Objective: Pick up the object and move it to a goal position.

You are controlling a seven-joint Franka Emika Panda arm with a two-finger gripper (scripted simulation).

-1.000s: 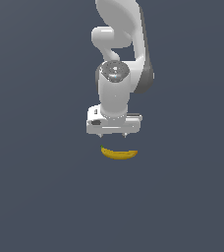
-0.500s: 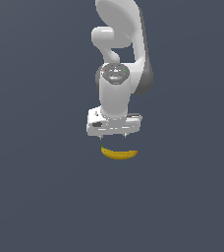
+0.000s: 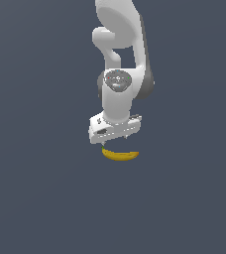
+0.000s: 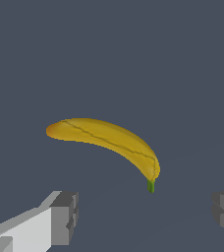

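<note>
Grey floor [image 3: 35, 198], banana [image 3: 120, 155] unmoved, gripper [image 4: 143, 221] still spread above

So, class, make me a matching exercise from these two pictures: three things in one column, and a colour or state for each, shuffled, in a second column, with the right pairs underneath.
Things:
1. banana
2. claw
3. floor

Descriptions:
A. plain dark grey-blue
B. open, fingers wide apart, holding nothing
C. yellow and curved, with a green stem tip

Pairs: 1-C, 2-B, 3-A
</note>
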